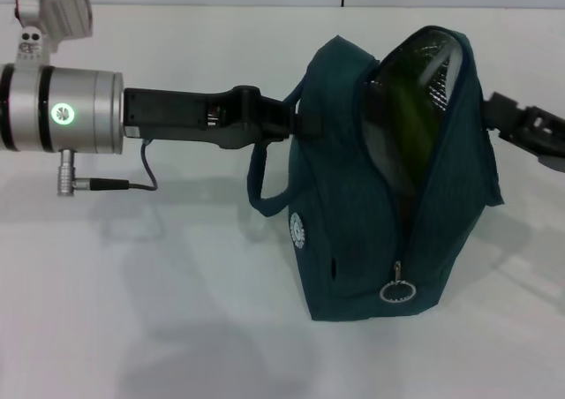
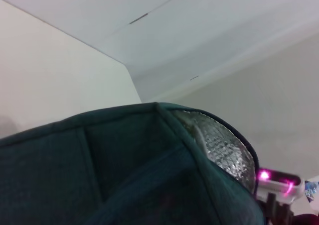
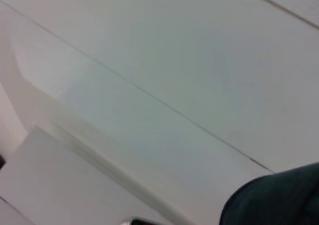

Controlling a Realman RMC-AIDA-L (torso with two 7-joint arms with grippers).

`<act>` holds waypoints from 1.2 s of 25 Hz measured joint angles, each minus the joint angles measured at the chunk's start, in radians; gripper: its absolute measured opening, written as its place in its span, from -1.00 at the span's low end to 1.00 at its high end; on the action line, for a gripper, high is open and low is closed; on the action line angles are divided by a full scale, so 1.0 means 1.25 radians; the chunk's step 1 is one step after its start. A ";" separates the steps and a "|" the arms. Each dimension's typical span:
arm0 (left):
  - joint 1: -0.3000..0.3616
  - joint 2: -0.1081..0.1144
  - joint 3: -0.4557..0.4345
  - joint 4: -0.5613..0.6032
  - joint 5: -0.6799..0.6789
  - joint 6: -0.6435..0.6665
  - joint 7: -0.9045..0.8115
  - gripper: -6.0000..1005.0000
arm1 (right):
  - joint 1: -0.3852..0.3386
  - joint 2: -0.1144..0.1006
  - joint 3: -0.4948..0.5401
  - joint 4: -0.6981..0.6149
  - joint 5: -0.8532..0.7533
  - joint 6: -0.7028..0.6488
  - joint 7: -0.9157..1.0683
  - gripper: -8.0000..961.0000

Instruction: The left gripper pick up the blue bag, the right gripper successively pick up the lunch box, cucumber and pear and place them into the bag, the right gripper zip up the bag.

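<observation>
The blue bag (image 1: 371, 214) stands upright on the white table, its top gaping open and showing silver foil lining (image 1: 437, 72). A dark green shape inside looks like the cucumber (image 1: 408, 108). The zip pull ring (image 1: 398, 291) hangs low on the front seam. My left gripper (image 1: 296, 118) reaches in from the left and is shut on the bag's handle at its upper left. My right gripper (image 1: 499, 112) sits against the bag's upper right side, its tips hidden behind the fabric. The lunch box and pear are out of view. The bag fills the lower part of the left wrist view (image 2: 124, 170).
The white table (image 1: 177, 311) stretches around the bag, with a pale wall behind. A cable (image 1: 146, 174) hangs from the left wrist. The right wrist view shows only a corner of the bag (image 3: 279, 200) and pale surfaces.
</observation>
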 joint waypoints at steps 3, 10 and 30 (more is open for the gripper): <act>0.000 -0.002 0.000 -0.008 0.000 -0.009 0.005 -0.86 | -0.029 0.000 0.017 -0.003 0.000 -0.026 -0.017 -0.28; 0.001 -0.002 0.000 -0.020 0.001 -0.022 0.015 -0.86 | -0.106 0.014 0.054 -0.005 -0.010 -0.118 -0.187 0.33; 0.019 -0.002 -0.005 -0.044 -0.011 -0.072 0.028 -0.86 | -0.152 0.070 0.043 0.008 -0.282 0.000 -0.650 0.66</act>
